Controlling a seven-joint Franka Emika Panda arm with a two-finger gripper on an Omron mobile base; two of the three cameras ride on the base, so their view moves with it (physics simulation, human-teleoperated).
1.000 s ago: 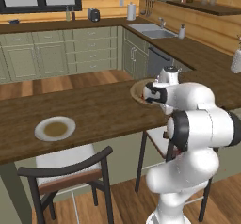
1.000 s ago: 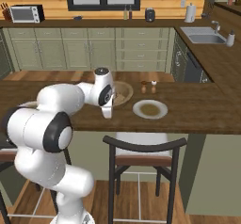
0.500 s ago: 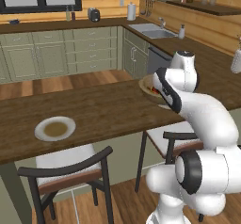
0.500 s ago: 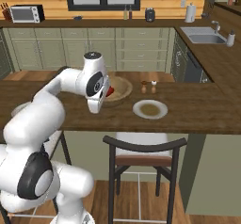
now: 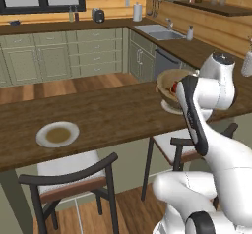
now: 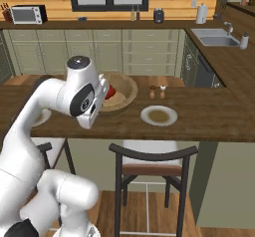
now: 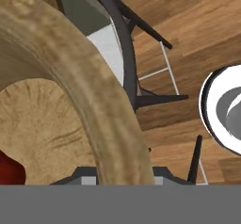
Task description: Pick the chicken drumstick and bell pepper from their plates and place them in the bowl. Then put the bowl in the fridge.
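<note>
The tan wooden bowl (image 6: 121, 89) hangs tilted just above the counter, and my gripper (image 6: 103, 95) is shut on its near rim. Inside it lies the red bell pepper (image 6: 110, 91). From the left base view the bowl (image 5: 172, 82) and the bell pepper (image 5: 174, 87) show beside my forearm, above one whitish plate (image 5: 169, 108). In the hand view the thick bowl rim (image 7: 84, 91) runs down between my gripper's (image 7: 123, 175) fingertips, with the bell pepper (image 7: 9, 169) at the lower left. A second plate (image 5: 57, 133) sits far left. The chicken drumstick is hidden and the fridge is out of view.
Two small shakers (image 6: 157, 91) stand behind the plate (image 6: 159, 115) with the brownish centre. Dark chairs (image 6: 152, 161) are tucked under the counter's near edge (image 6: 199, 136); one chair (image 7: 123, 44) shows below the bowl. A sink (image 5: 160, 31) and cabinets line the back wall.
My arm has swung upward and folded back, lifting the bowl off the counter and tilting it. The plates and shakers have stayed where they were.
</note>
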